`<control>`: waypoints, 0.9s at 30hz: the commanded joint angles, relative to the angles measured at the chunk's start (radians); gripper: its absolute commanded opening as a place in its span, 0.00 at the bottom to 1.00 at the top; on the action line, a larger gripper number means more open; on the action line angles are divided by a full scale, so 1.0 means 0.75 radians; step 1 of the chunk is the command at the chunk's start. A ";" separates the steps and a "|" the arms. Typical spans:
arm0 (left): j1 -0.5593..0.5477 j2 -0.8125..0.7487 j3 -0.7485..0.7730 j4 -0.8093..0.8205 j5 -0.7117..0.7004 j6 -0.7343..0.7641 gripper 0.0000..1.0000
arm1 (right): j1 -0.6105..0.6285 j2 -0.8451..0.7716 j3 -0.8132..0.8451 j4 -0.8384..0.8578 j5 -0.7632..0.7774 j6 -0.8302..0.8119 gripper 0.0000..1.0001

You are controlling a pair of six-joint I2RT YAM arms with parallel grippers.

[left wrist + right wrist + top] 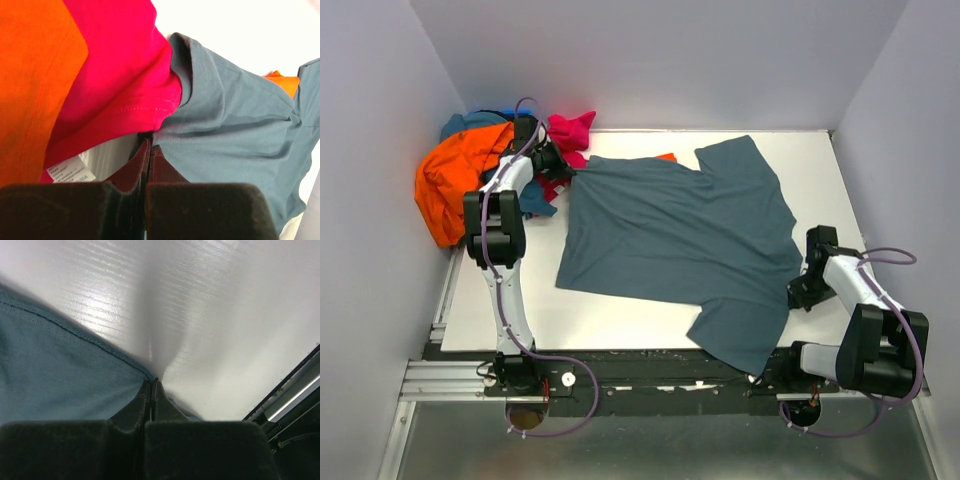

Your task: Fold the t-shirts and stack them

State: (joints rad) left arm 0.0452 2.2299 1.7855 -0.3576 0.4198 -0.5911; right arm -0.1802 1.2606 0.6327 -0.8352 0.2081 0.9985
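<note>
A slate blue-grey t-shirt (680, 235) lies spread across the white table (820, 170), with one sleeve hanging over the front edge. My left gripper (560, 165) is shut on its back left corner, beside the pile. In the left wrist view the gripper (150, 145) pinches the grey cloth (235, 125) where it meets a magenta pink shirt (125, 65). My right gripper (802, 288) is at the shirt's right edge. In the right wrist view the gripper (154, 381) is shut on the stitched hem of the shirt (55, 370).
Other t-shirts are heaped at the back left corner: orange (450, 185), magenta pink (570, 130) and teal-blue (470, 122). A bit of orange-red cloth (665, 157) peeks out behind the grey shirt. Grey walls close in three sides. The table's dark front rail (295, 400) is close to my right gripper.
</note>
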 commanded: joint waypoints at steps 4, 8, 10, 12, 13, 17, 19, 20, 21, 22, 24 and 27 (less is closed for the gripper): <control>0.011 0.087 0.153 -0.053 0.003 0.013 0.00 | -0.024 -0.006 0.077 -0.065 0.107 -0.016 0.01; 0.003 0.081 0.141 -0.057 0.023 0.007 0.53 | -0.024 0.005 0.099 0.021 -0.026 -0.188 0.07; -0.003 0.005 0.042 -0.006 -0.013 0.009 0.68 | -0.024 -0.036 0.077 0.040 -0.059 -0.223 0.35; -0.015 -0.091 -0.061 0.037 -0.042 0.007 0.75 | -0.024 -0.101 0.044 0.056 -0.087 -0.263 0.61; -0.023 -0.158 -0.100 0.047 -0.052 0.003 0.76 | -0.024 -0.132 0.038 0.030 -0.083 -0.264 0.61; -0.056 -0.353 -0.288 0.068 -0.126 -0.018 0.77 | -0.021 -0.232 0.022 -0.042 -0.122 -0.270 0.55; -0.101 -0.471 -0.412 0.098 -0.155 -0.054 0.77 | 0.009 -0.257 -0.007 -0.044 -0.185 -0.264 0.47; -0.111 -0.526 -0.482 0.121 -0.171 -0.079 0.77 | 0.017 -0.255 -0.019 -0.058 -0.200 -0.254 0.44; -0.122 -0.588 -0.556 0.131 -0.195 -0.101 0.77 | 0.025 -0.253 -0.025 -0.081 -0.210 -0.241 0.43; -0.132 -0.643 -0.627 0.135 -0.230 -0.124 0.77 | 0.038 -0.249 -0.029 -0.095 -0.230 -0.245 0.43; -0.148 -0.739 -0.742 0.133 -0.281 -0.153 0.79 | 0.066 -0.247 -0.030 -0.144 -0.243 -0.243 0.42; -0.152 -0.872 -0.889 0.129 -0.353 -0.187 0.80 | 0.130 -0.302 -0.019 -0.134 -0.334 -0.304 0.42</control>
State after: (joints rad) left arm -0.0696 1.6760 1.2530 -0.2707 0.2768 -0.6708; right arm -0.1299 1.0737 0.6231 -0.8921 0.0650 0.8150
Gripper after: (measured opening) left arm 0.790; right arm 0.421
